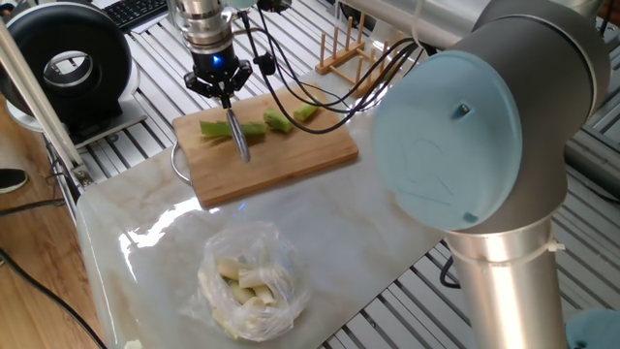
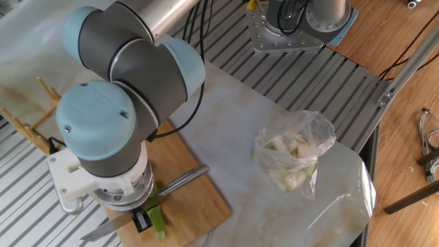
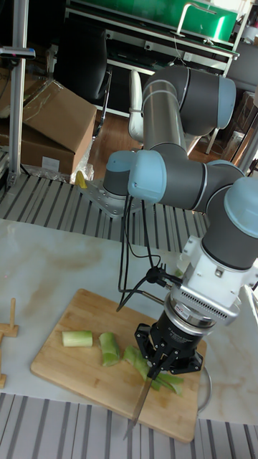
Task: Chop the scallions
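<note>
The scallions lie on a wooden cutting board [image 1: 291, 160]: a longer stalk [image 1: 215, 128] and two short cut chunks [image 1: 279, 122] [image 1: 306, 111]. In the tall fixed view the chunks [image 3: 77, 338] [image 3: 110, 348] lie left of the stalk [image 3: 169, 384]. My gripper [image 1: 222, 89] [image 3: 159, 360] stands right over the stalk, shut on a knife [image 1: 238, 138] whose blade [image 3: 140, 403] crosses it. In the other fixed view the wrist hides the cut chunks; the knife [image 2: 180, 182] sticks out on both sides.
A clear plastic bag [image 1: 250, 281] [image 2: 291, 154] of pale pieces lies on the marble slab, apart from the board. A wooden rack [image 1: 341, 48] stands behind the board. A black round device [image 1: 68, 68] sits at the far left, and the arm's big elbow [image 1: 465, 126] fills the right.
</note>
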`<state>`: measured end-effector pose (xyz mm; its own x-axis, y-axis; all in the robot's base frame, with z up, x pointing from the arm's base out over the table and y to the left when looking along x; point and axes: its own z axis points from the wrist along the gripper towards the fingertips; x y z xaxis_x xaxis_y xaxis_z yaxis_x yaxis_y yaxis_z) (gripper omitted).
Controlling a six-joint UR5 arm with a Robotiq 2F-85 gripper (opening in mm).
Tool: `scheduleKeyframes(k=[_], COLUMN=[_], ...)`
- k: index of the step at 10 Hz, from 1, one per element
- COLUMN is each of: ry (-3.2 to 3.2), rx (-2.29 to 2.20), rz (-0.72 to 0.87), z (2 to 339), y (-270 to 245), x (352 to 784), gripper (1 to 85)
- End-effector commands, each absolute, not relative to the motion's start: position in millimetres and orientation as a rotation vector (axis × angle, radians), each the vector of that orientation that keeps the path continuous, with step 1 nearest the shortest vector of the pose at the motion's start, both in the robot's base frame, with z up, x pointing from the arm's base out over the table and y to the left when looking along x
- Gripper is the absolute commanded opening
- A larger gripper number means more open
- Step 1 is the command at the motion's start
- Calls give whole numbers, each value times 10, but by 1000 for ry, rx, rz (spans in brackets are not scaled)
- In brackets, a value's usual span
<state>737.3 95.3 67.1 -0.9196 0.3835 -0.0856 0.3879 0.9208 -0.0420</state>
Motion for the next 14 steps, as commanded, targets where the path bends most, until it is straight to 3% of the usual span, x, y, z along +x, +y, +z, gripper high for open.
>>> scheduleKeyframes(k=[1,6,9,11,14], ry=[2999,2997,3024,2955,2970], rx=[613,572,587,668,596], rz=[-48,-51,12,-71,-110], z=[661,626,933,1050,869], y=[1005,973,1126,1134,1123], x=[7392,7315,7181,7234,7137], gripper=[10,10,10,10,10])
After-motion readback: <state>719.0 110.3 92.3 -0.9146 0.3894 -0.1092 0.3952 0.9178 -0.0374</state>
